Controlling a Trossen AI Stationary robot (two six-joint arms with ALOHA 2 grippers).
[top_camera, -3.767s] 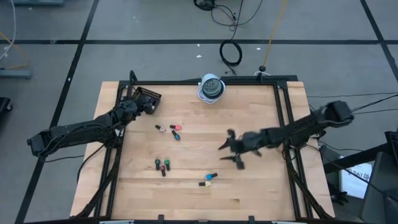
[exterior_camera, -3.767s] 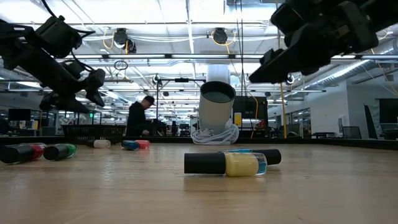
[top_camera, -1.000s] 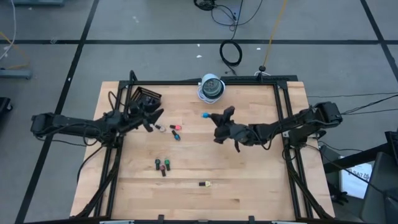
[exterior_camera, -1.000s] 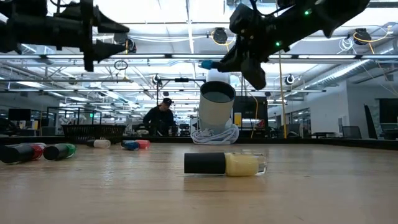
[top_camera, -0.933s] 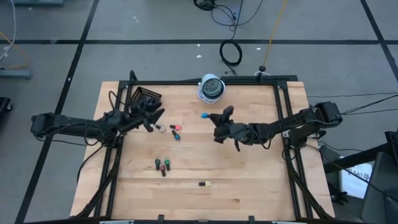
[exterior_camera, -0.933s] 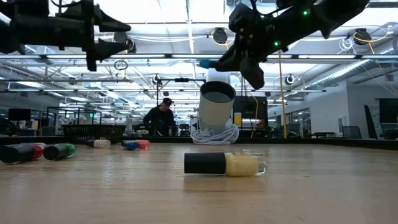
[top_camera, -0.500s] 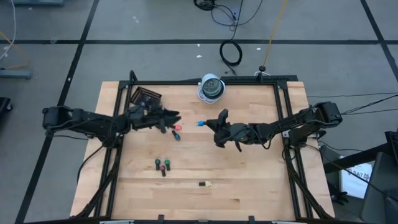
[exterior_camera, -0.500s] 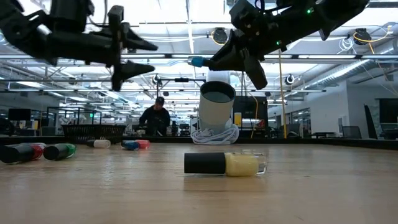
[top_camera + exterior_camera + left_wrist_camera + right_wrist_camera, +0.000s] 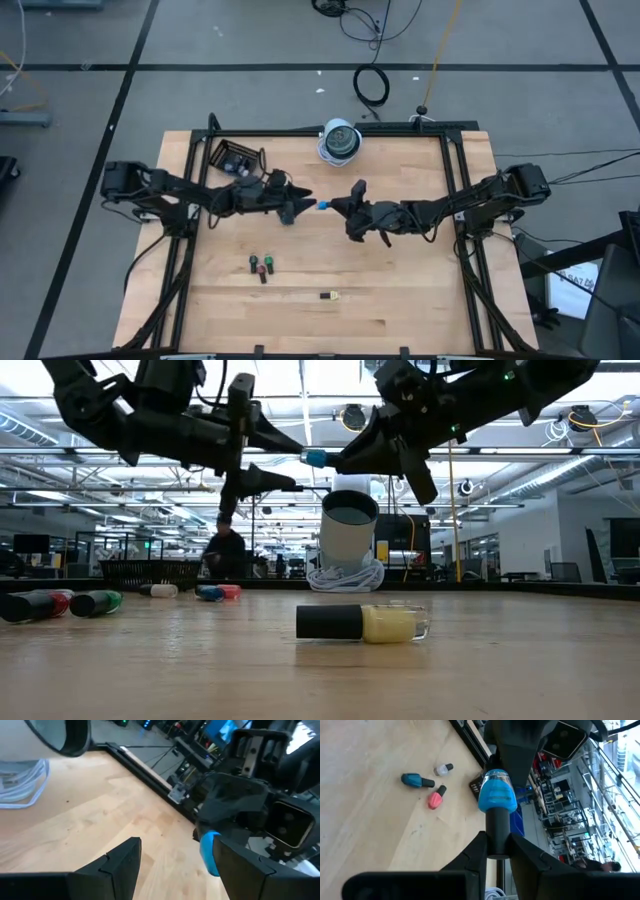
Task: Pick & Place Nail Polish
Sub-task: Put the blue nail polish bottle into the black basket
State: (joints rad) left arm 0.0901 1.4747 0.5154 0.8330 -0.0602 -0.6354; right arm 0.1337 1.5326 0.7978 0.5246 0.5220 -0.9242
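Observation:
A blue nail polish bottle [image 9: 495, 795] hangs in mid-air over the table's middle [image 9: 322, 205], with my right gripper [image 9: 336, 206] shut on it. My left gripper [image 9: 298, 466] reaches in from the table's left, open. Its two fingertips stand just before the bottle's blue end [image 9: 210, 851], one above and one below in the low view. I cannot tell whether they touch it. More nail polish lies on the table: a yellow bottle [image 9: 365, 623], a red and green pair [image 9: 259, 266], and teal [image 9: 415, 781] and pink [image 9: 436, 799] ones. My right gripper pinches the bottle's dark cap [image 9: 497, 832] between its two fingers. The fingers come level from the table's right and lie along the bottle. The blue body sticks out past the fingertips toward my left gripper. The bottle is roughly level and clear of the table.
A small black tray [image 9: 236, 158] sits at the far left of the table. A white round container on a coil of cable [image 9: 340, 142] stands at the far edge. Bare wood lies at the near right [image 9: 400, 290].
My left gripper has travelled toward the table's right, rising a little and rolling, up to the blue bottle, and stays open. My right gripper has picked the bottle up off the table and turned, so the bottle's blue end now points at the left gripper.

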